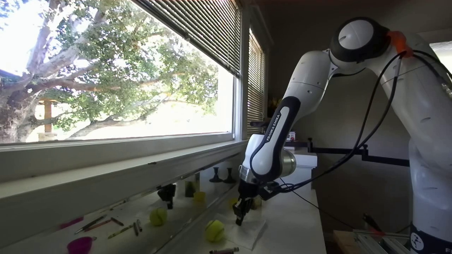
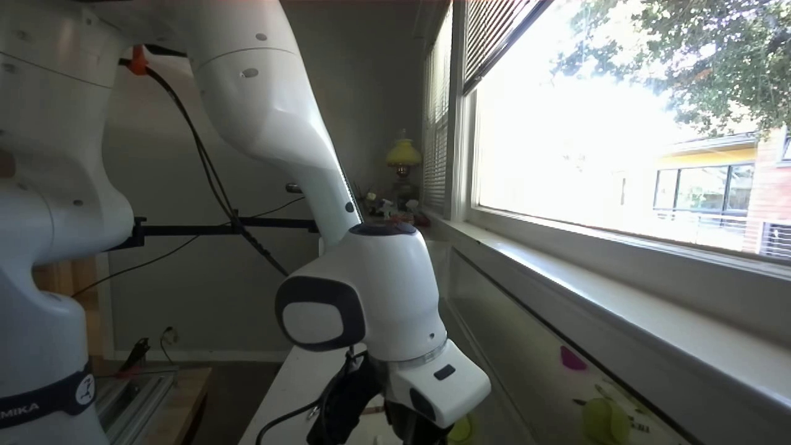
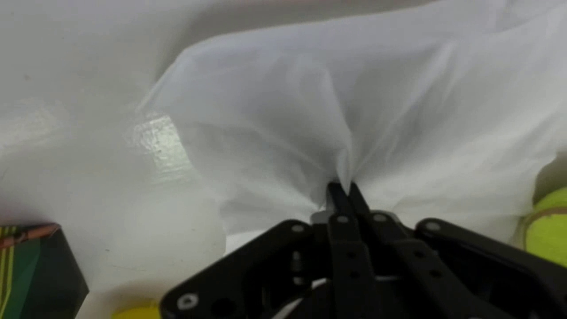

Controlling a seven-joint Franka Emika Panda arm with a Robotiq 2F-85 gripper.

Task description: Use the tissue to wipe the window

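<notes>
Spreading in creases, the tissue lies on the white surface, folds running to the fingers, which are pressed tog. w/ a pinch of it btwn them, tips angled down. Tennis ball, yel.-grn, sits just beside the tissue; toward the opp. side, apart from it, a dk box w/ yel. stripes, plus a yellow thing cut off at the wrist view's bottom edge, can't ID. In an exterior view a crayon lies near the ball. Glossy panel runs along the surface's far edge, reflecting the ball; above it the sill, then the window, well apart from the tissue, w/ horiz. blinds partway down & a tree seen thru it. White arm arches over from the side opp. the window.
</notes>
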